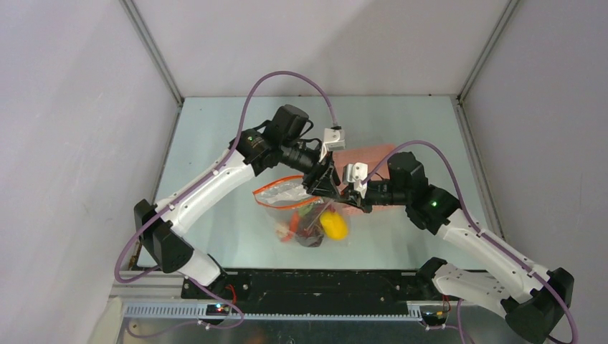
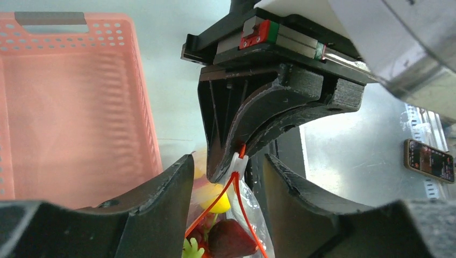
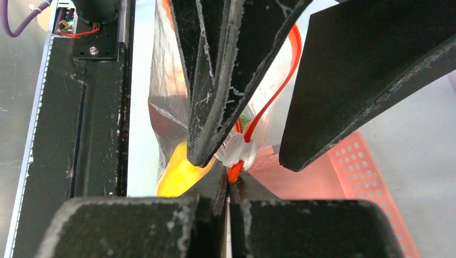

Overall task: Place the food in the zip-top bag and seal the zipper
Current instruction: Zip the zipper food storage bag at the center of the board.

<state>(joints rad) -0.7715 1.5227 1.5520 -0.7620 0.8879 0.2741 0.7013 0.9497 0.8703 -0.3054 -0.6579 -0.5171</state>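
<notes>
The clear zip-top bag (image 1: 283, 195) hangs mid-table, held up by one corner. Inside it are pieces of the food: a yellow lemon-like fruit (image 1: 333, 223), a red chili (image 1: 287, 229) and a dark fruit (image 2: 231, 239). My right gripper (image 3: 230, 185) is shut on the end of the orange-red zipper (image 3: 271, 99), just behind its white tip (image 3: 240, 150). Opposite it, my left gripper (image 2: 227, 161) stands open. Its two fingers straddle the white tip (image 2: 239, 161) and the bag's mouth without touching them. In the top view both grippers (image 1: 328, 179) (image 1: 353, 192) meet over the bag's right corner.
The pink mesh basket (image 1: 366, 154) sits just behind the grippers, and it fills the left of the left wrist view (image 2: 75, 107). A black rail (image 1: 308, 283) runs along the near edge. A small dark device (image 2: 428, 160) lies off the table, beyond the rail.
</notes>
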